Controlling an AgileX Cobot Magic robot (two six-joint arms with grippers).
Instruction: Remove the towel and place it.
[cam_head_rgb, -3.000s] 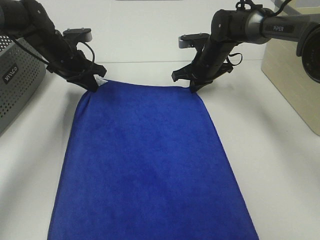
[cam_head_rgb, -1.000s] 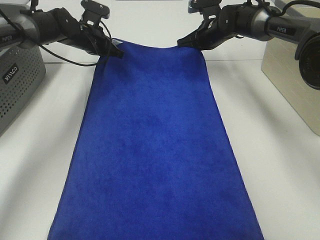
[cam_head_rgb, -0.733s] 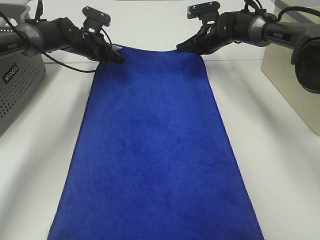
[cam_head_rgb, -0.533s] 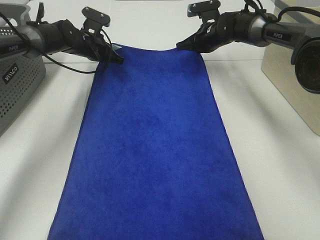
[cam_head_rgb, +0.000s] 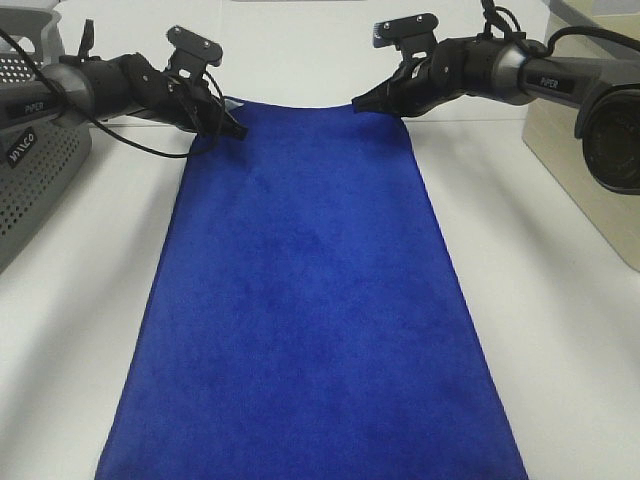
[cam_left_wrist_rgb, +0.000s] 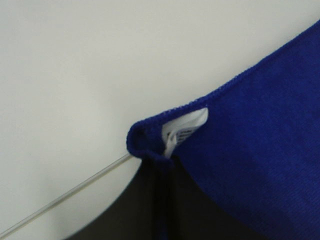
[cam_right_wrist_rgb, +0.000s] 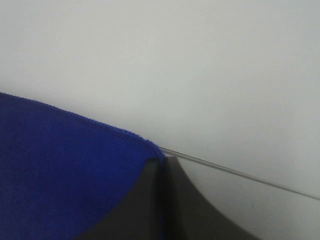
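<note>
Beside the grey basket (cam_head_rgb: 30, 160), left gripper (cam_head_rgb: 232, 126) and right gripper (cam_head_rgb: 362, 103) each pinch a towel (cam_head_rgb: 310, 300) corner.

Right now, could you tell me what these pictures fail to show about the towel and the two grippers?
- Towel: its near end is cut off by the bottom edge of the high view.
- Tag: the print is too blurred to read in the left wrist view.
- Left gripper and right gripper: the pinched towel corners hide their tips.
- Basket: cropped by the left edge; its contents cannot be seen.
</note>
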